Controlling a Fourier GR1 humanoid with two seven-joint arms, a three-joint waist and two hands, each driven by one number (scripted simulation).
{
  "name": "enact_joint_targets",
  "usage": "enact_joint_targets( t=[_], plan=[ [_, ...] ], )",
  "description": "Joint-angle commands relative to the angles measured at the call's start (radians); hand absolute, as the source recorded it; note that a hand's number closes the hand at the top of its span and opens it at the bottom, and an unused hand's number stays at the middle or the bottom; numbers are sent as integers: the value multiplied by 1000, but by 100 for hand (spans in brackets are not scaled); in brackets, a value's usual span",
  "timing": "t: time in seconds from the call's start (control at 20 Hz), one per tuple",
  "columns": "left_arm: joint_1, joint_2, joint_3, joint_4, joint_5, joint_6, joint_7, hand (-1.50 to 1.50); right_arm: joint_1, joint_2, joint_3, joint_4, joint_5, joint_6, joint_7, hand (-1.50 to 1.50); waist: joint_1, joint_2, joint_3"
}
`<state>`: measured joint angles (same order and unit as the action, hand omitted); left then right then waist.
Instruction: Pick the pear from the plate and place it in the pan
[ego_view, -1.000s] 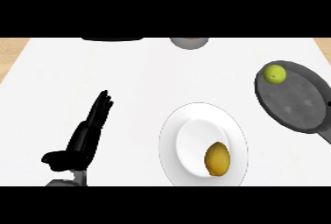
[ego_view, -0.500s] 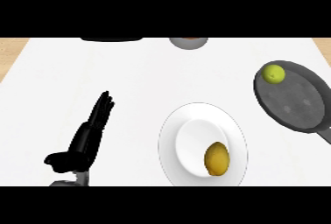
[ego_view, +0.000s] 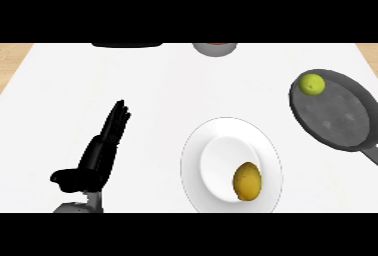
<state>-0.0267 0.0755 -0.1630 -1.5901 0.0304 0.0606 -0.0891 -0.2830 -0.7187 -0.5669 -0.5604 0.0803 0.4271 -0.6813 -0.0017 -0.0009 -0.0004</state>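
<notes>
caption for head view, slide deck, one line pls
Pear on white plate, green fruit in dark pan, left hand open beside the plate.

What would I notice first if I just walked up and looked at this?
Probably the white plate near the front, with a yellow-brown pear lying in it. Next, the dark pan at the right, with a small green fruit at its far rim. At the left, a black left hand is held with straight fingers, touching nothing.
</notes>
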Motion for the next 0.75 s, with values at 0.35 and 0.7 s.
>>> enact_joint_targets(
  t=[0.35,0.7],
  plan=[
    [46,-7,11,-37,-16,-37,-11,0,108,-21,6,-144,-73,19,43,-150,2,0,0],
    [33,-34,13,-5,-39,-21,-16,0,92,44,62,-193,1,-156,21,-150,4,1,0]
  ],
)
